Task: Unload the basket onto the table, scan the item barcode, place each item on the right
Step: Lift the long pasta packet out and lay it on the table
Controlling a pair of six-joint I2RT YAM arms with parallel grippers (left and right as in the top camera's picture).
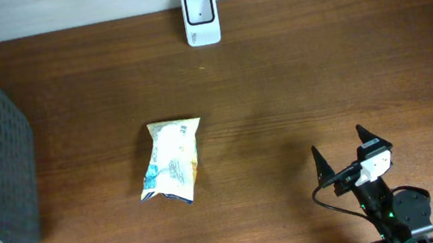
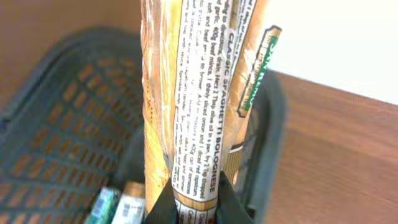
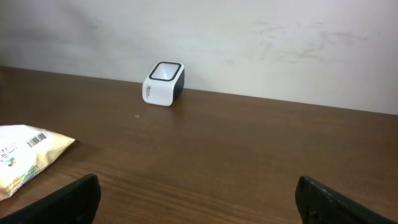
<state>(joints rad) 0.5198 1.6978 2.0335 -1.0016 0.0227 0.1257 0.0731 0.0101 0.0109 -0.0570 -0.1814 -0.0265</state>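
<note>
Fingers (image 2: 163, 210) of the left gripper (image 2: 196, 206) are clamping one end of a spaghetti packet (image 2: 199, 93), which is extending away from them over the dark basket (image 2: 56, 118) at the left end of the table (image 1: 319, 53). Beneath the packet, the basket is holding at least two smaller packs (image 2: 118, 205), too blurred to identify. Toward the centre, a snack bag (image 1: 172, 162) is lying flat on the bare wood, its barcode (image 3: 37, 139) facing up. Beyond it, the scanner (image 1: 201, 17) is sitting at the far edge by the wall, well apart from both items. At the right, the right gripper (image 1: 338, 142) is hovering low with its fingers spread wide, holding nothing. Judged progress: the packet is being secured, while carrying it across and presenting its code to the scanner are remaining. Whether the snack bag is awaiting its turn cannot be told.
</note>
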